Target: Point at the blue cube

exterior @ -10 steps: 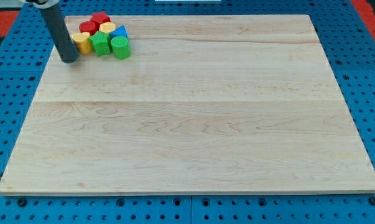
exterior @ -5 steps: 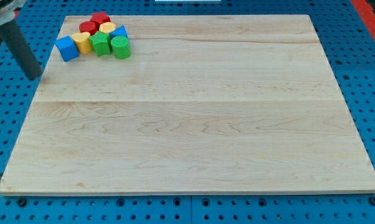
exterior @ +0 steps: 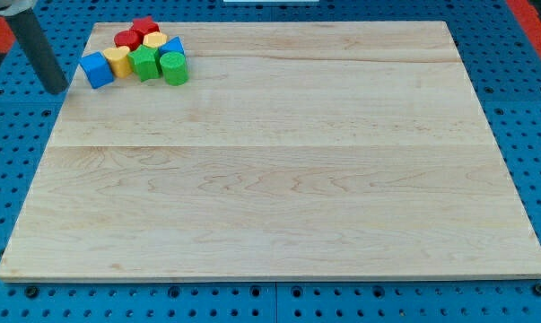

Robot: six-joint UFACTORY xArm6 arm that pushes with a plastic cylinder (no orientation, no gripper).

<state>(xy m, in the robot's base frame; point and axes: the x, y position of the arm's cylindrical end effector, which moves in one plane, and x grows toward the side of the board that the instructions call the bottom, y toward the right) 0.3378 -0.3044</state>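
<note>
The blue cube [exterior: 96, 69] sits at the left end of a tight cluster of blocks near the board's top left corner. My tip [exterior: 56, 89] is at the end of the dark rod, just off the board's left edge, a short way to the left of and slightly below the blue cube, not touching it. Next to the cube lie a yellow block [exterior: 118, 60], a green star [exterior: 145, 63] and a green cylinder [exterior: 173, 67]. Behind them are a red cylinder [exterior: 126, 39], a red star-like block [exterior: 145, 28], a second yellow block [exterior: 155, 41] and a blue piece [exterior: 174, 44].
The wooden board [exterior: 279, 152] lies on a blue perforated table [exterior: 530, 108]. A red area shows at the view's top right corner [exterior: 539, 13].
The rod first swung left off the board, uncovering the blue cube, then came back a little to the right and up toward the cube. The blocks have not moved.
</note>
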